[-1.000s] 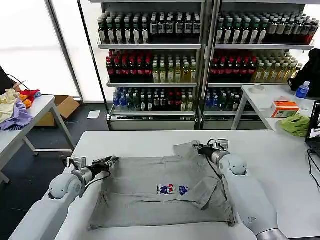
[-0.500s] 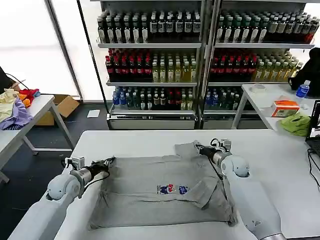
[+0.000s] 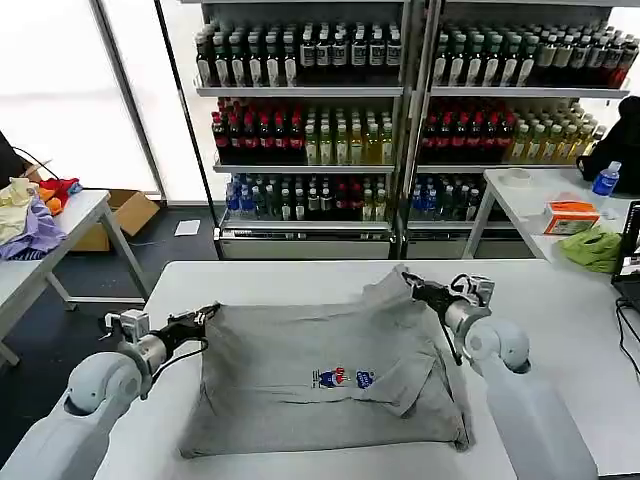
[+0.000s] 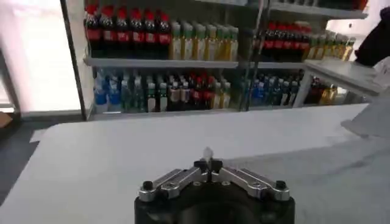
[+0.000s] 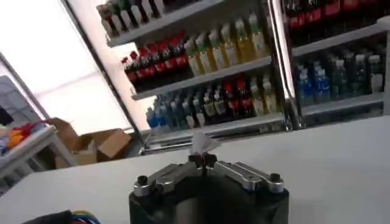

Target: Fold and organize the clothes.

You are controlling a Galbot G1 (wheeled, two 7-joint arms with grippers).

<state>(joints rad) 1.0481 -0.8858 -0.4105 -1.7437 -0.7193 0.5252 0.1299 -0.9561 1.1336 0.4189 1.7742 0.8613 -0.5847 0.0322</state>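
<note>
Both end effectors pinch the far corners of the grey T-shirt; the fold has barely begun.

Nearest you, the T-shirt [image 3: 320, 385] lies on the white desk [image 3: 570, 330], its near hem flat and its chest print [image 3: 345, 379] facing up. Farther out, your left end effector [image 3: 209, 316] is clamped on the shirt's far left corner, and your right end effector [image 3: 412, 284] is clamped on the far right corner, raised off the desk so the cloth peaks there. Each wrist view shows a tuft of fabric between the closed fingertips. Judging by this, the sleeves are already folded in; this fold and tidying are left to do.
</note>
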